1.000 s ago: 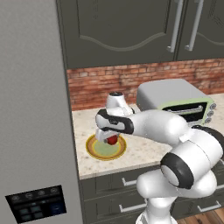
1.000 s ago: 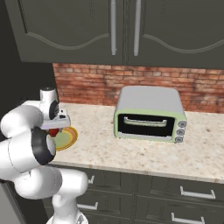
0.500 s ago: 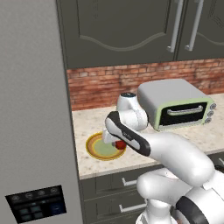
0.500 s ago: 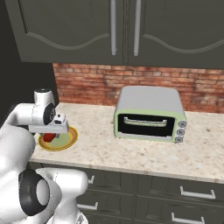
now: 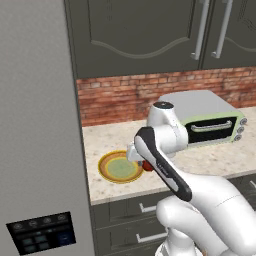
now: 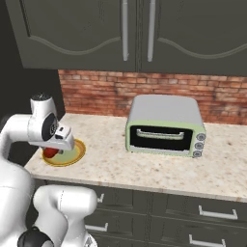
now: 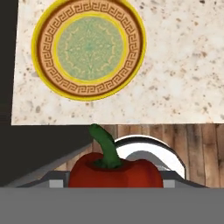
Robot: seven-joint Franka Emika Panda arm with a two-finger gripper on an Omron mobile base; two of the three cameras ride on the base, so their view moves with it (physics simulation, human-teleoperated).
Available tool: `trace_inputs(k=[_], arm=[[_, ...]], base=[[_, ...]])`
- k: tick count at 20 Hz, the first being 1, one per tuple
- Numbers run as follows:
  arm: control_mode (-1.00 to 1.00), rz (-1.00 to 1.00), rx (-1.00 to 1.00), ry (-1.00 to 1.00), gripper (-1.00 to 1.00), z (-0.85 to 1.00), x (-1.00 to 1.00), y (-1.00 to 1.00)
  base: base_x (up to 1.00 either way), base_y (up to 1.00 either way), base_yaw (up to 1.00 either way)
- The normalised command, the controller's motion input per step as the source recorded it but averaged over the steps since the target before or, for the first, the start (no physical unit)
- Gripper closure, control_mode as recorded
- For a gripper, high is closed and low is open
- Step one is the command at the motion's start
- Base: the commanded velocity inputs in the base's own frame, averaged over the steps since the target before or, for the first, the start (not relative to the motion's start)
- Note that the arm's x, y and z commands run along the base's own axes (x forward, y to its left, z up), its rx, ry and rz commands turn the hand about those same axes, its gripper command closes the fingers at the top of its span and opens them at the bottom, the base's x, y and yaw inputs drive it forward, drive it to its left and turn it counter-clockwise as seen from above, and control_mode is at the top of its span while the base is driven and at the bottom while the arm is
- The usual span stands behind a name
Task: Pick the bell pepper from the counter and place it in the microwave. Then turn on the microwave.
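The two-finger gripper (image 7: 114,186) pinches the small glossy red bell pepper (image 7: 114,171), green stem toward the round yellow-green patterned plate (image 7: 89,48). The pepper is lifted off the beige speckled stone counter (image 7: 175,87), just past the counter's front edge, near the plate. For the carry, it seems best to keep the pinch firm, rise clear of the plate rim, and swing slowly toward the microwave.

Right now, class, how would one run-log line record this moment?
phase: carry | held: bell pepper in jaws, lifted | plate: bare on counter | microwave: not reached
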Motion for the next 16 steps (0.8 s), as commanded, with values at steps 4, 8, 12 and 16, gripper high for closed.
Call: trace_inputs(k=[4, 8, 12, 16], arm=[[-1.00, -0.12, 0.00, 0.00, 1.00, 0.64, -0.49, -0.13], [-1.00, -0.13, 0.00, -0.03, 1.00, 0.60, -0.43, -0.13], [-1.00, -0.06, 0.00, -0.02, 1.00, 0.54, -0.44, -0.12], [-1.00, 0.00, 0.00, 0.00, 1.00, 0.48, -0.26, -0.01]], base=[[0.00, 0.00, 0.00], [0.00, 0.00, 0.00], [0.00, 0.00, 0.00], [0.00, 0.00, 0.00]])
